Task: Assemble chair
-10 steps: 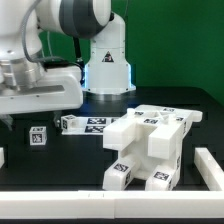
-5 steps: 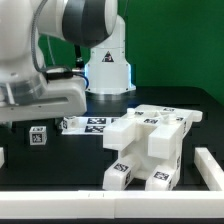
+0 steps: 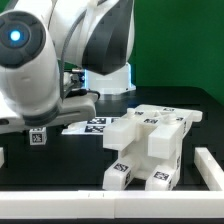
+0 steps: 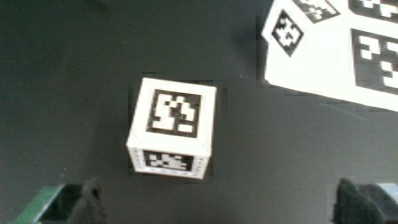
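Arm (image 3: 60, 50) swung forward; tagged block (image 4: 173, 130) under spread end effector (image 4: 217, 200).

Open table (image 4: 71, 60) surrounds the small block (image 4: 173, 130); tagged part (image 4: 338, 55) near.

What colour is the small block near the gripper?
White block, black marker patterns on its faces; wrist view.

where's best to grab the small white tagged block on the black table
Grip the small white tagged block across its two long side faces, coming straight down from above: those faces are flat and parallel, nothing touches them, and the open gripper looks wider than it.
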`<state>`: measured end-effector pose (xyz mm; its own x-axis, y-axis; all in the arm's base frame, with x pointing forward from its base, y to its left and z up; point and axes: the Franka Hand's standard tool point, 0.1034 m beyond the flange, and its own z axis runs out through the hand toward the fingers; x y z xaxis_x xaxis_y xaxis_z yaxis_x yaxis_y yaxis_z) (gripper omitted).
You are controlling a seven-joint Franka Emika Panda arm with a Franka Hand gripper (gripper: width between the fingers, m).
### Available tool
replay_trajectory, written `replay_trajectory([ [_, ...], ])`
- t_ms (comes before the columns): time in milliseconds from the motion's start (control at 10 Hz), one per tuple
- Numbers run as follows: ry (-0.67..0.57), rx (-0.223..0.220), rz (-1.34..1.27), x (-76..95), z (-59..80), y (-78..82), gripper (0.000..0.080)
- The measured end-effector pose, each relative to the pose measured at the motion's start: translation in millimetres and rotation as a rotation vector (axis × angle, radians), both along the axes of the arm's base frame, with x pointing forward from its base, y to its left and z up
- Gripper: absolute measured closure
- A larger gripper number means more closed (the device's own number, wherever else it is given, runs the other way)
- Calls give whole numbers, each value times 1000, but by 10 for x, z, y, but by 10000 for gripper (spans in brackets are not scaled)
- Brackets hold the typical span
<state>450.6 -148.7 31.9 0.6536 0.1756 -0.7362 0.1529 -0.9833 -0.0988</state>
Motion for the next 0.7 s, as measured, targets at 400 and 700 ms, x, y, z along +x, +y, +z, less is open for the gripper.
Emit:
replay_trajectory([
  [400, 81, -93, -95, -38, -47, -187, 150],
  [700, 74, -96, -91, -21, -65, -208, 150],
])
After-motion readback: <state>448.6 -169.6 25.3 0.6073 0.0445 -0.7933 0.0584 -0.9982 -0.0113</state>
